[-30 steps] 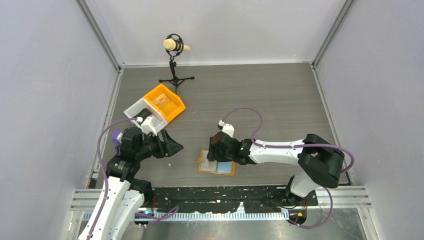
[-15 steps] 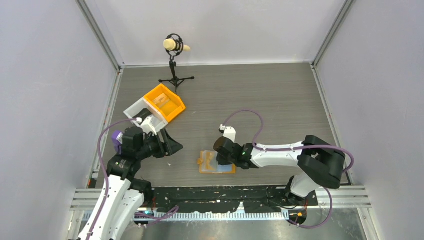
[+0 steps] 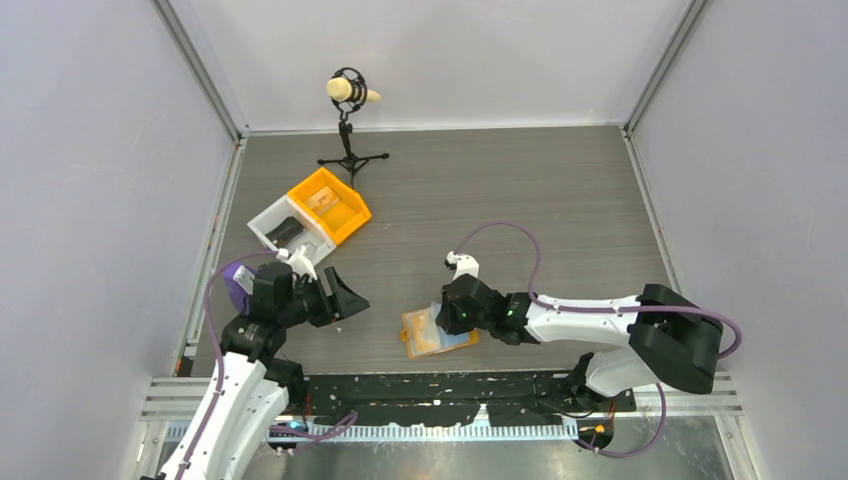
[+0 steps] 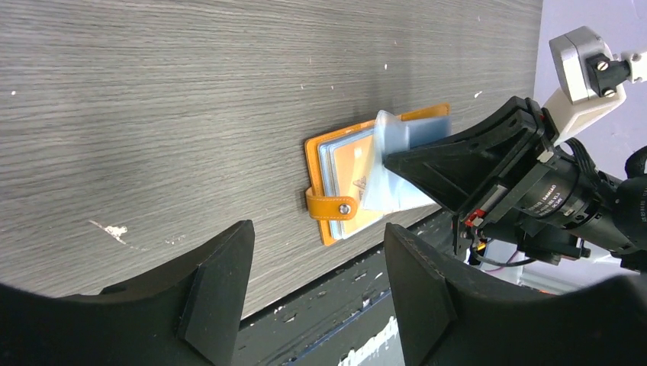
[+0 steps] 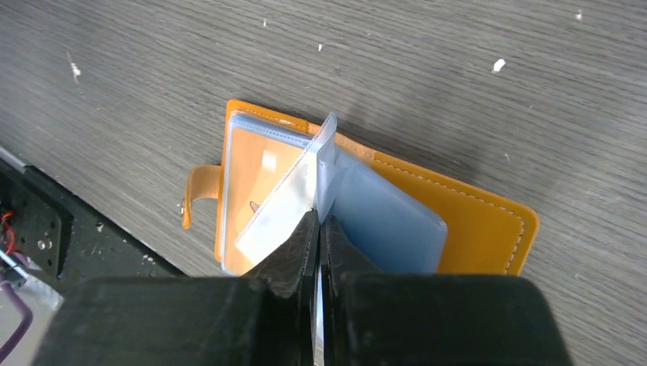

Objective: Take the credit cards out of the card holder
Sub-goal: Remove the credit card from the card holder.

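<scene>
Since a second ago my right jaws have snapped shut and dragged the card holder [image 3: 437, 335] a little nearer and askew. My left arm is still beside the white bin [image 3: 262, 222], and its left jaws are spread and empty. The holder lies open on the table [image 3: 500, 190], close to the near edge. My right jaws pinch the edge of one pale blue plastic sleeve [image 5: 381, 221], raised off the stack. That sleeve looks thin, floppy and slick, and the holder is light, so pulling would likely lift everything together. The credit cards should be stiff. I would do better to nip a card's exposed edge at a sleeve mouth, but I see no dark card from here.
</scene>
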Robot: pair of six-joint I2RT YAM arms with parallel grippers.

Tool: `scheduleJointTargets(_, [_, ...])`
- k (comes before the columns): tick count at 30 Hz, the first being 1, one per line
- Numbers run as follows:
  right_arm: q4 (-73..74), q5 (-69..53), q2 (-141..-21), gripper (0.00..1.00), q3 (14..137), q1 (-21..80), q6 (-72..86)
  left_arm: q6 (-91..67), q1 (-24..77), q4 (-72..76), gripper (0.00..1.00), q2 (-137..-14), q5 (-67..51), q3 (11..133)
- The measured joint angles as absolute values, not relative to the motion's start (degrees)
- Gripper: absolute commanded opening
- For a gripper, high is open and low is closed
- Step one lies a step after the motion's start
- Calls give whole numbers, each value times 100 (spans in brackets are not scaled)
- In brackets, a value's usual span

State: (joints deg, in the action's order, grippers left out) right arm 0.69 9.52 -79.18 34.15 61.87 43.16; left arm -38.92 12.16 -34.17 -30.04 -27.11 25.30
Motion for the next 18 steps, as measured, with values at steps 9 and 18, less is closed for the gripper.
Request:
scheduleJointTargets(9, [-132, 666, -7760, 5, 3267, 6165, 4333, -3929, 1227, -3389, 67, -3037, -2969, 2523])
scheduleJointTargets(18, [-198, 458, -7579, 5, 3223, 6154, 4340, -3988, 1232, -3413, 67, -3186, -3157, 2729])
